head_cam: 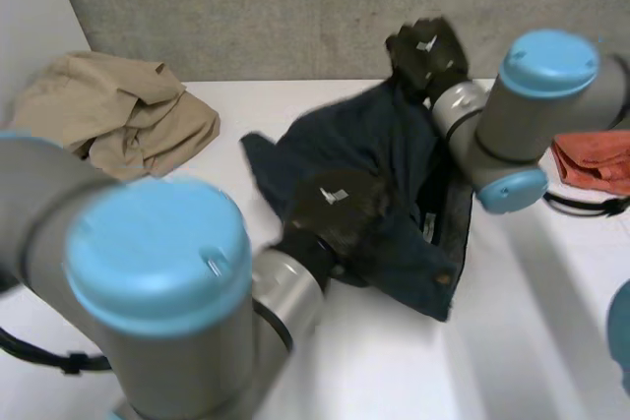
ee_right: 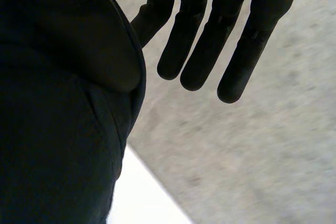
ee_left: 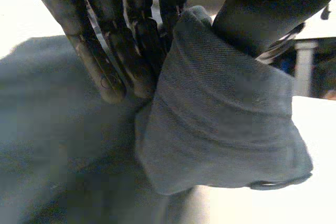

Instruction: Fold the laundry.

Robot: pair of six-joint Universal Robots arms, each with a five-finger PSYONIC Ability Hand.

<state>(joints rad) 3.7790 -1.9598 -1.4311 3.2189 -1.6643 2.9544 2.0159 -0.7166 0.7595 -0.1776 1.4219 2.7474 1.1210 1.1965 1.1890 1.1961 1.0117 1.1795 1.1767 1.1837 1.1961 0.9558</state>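
Pinching jeans [head_cam: 374, 135] mid-frame, left hand [head_cam: 335, 206] clamps a fold. Right hand [head_cam: 425, 51], upper right, fingers [ee_right: 197, 51] straight: jeans could slip.

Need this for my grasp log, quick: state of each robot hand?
Left robot hand: closed, pinching a fold of the dark blue jeans.
Right robot hand: open.
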